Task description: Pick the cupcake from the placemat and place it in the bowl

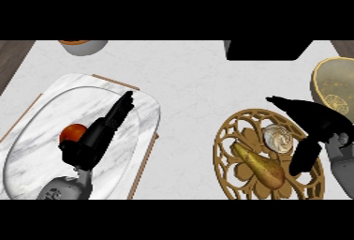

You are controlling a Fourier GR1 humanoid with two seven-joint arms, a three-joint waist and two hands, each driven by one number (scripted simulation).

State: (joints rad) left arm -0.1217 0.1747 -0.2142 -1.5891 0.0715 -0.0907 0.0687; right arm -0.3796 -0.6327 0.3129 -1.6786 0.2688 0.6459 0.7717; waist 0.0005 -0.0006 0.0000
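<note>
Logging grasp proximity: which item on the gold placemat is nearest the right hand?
The cupcake, pale and swirled, beside the right hand; the pear lies lower left.

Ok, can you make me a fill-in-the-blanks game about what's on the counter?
1. The white-frosted cupcake sits on the round golden openwork ____.
2. Beside the cupcake lies a yellow-brown ____.
3. The robot's ____ hand arches over the cupcake.
4. The left hand rests on the white marble tray next to a small round ____ fruit.

Missing words: placemat; pear; right; red
</note>
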